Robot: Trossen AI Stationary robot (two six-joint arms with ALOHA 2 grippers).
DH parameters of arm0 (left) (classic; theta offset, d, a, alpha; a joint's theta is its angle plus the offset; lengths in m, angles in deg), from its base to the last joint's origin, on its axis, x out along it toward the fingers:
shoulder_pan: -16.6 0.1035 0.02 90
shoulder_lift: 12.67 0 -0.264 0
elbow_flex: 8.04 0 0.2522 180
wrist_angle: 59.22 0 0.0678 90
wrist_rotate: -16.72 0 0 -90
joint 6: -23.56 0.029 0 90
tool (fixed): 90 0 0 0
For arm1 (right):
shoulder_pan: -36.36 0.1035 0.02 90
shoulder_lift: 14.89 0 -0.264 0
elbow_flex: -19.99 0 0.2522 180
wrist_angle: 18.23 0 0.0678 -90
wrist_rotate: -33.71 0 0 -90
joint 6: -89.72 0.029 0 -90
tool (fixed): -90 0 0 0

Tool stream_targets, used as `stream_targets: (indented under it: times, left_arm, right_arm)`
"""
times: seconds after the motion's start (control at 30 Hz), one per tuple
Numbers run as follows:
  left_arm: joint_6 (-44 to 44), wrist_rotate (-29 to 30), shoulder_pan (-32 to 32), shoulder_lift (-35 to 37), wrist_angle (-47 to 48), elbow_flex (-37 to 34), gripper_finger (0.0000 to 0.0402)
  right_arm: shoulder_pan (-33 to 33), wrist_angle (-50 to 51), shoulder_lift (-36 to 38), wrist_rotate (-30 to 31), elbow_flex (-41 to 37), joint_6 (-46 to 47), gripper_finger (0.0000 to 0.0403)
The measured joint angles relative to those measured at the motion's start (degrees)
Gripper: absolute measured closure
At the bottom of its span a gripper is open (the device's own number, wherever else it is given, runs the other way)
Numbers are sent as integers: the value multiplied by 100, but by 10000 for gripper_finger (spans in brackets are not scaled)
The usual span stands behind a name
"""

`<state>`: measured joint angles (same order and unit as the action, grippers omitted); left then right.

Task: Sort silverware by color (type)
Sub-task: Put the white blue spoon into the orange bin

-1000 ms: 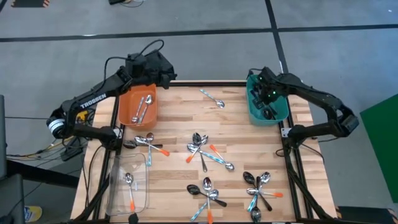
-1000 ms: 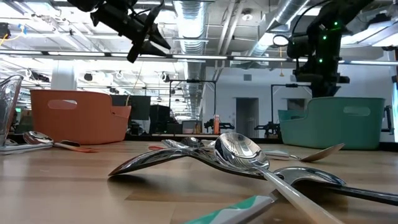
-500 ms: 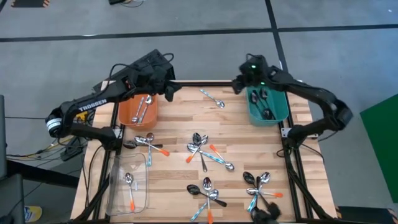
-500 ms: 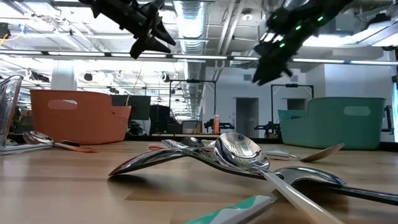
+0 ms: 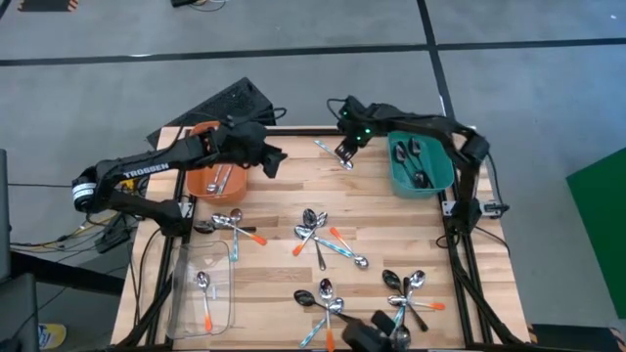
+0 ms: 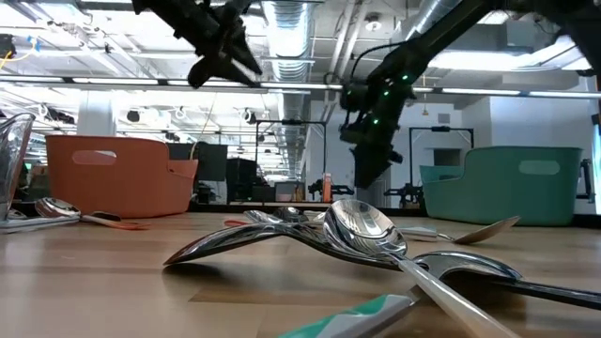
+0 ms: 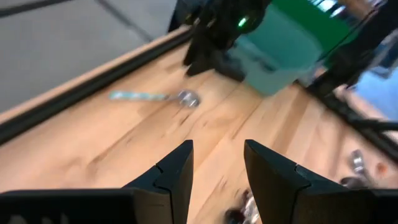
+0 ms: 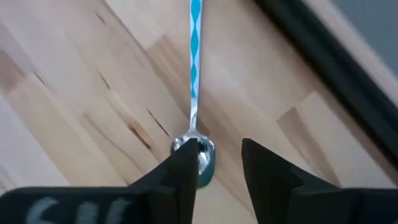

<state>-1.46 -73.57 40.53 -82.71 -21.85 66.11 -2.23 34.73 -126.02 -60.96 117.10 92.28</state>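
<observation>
Left pincer (image 5: 277, 158): spread, empty, moved beside the rectangular orange plastic bin (image 5: 202, 182) toward the table front.
Silver spoon with light-blue handle (image 5: 335, 154): flat on wooden tabletop (image 5: 284, 210), right of that bin; lies diagonally, bowl toward tabletop middle.
Right pincer (image 5: 344, 150): spread, swung from teal bin (image 5: 430, 186) to hover over spoon.

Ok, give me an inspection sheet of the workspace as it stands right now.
Surface: wooden table, planks intact.
Job's things: spoons in the orange bin, teal bin and clear tray; loose spoon clusters mid-table and near the front edge; one blue-handled spoon alone at the back.
Clutter: nothing seen.
Grippers: left gripper beside the orange bin, jaws open, empty; right gripper over the blue-handled spoon, jaws open.
Cables: cords on the floor left of the table.
Surroundings: grey floor, green panel at right.
</observation>
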Motion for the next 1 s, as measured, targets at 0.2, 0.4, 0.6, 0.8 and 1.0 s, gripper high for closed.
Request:
stream_targets:
  times: [0.2,0.4,0.6,0.8,1.0]
  left_arm:
    - [-116,253,1,0,662,-2,271]
    - [-118,306,1,0,697,-2,271]
    - [-113,426,5,0,698,-2,271]
    - [-117,444,5,-2,813,-2,271]
    - [-359,471,5,-2,949,-2,271]
  right_arm:
    - [26,736,-721,-174,585,-303,227]
    - [149,973,-1008,-441,796,-683,227]
    - [245,982,-1161,-435,807,-919,230]
    - [245,1315,-1441,-406,841,-926,266]
    - [280,1440,-1356,-477,807,-989,356]
